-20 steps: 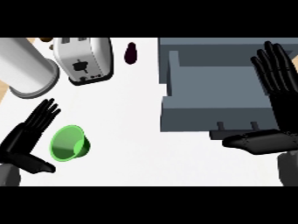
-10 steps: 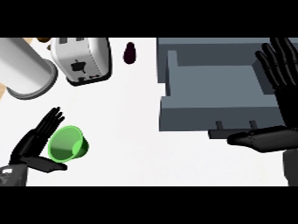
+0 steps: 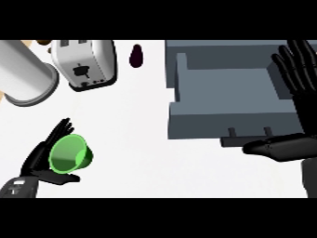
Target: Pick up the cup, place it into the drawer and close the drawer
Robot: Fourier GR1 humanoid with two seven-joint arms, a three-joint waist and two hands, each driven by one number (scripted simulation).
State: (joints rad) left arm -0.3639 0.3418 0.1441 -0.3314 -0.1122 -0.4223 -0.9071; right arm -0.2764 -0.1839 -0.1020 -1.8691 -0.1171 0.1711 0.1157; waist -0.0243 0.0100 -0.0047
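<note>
Starting at the far left: a tall pale cylinder [image 3: 23,69] stands on the white counter [image 3: 147,158], near its back-left corner. Below it, low in the view, the left hand [image 3: 42,160] is wide open. Its fingers run nearly straight along the left side of the green cup [image 3: 70,154] and its thumb lies under the cup's lower edge, so the hand is against the cup but not curled round it. The cup's mouth faces up toward the camera, and the cup is well apart from the drawer. A white toaster [image 3: 85,62] sits just right of the cylinder, with a small dark purple object [image 3: 136,55] beside it. Further right is the grey drawer [image 3: 215,88] – pulled out, open side up. The right hand [image 3: 305,97] shows at the drawer's right edge, fingers straight and spread, thumb pointing left past the drawer front, holding nothing.
</note>
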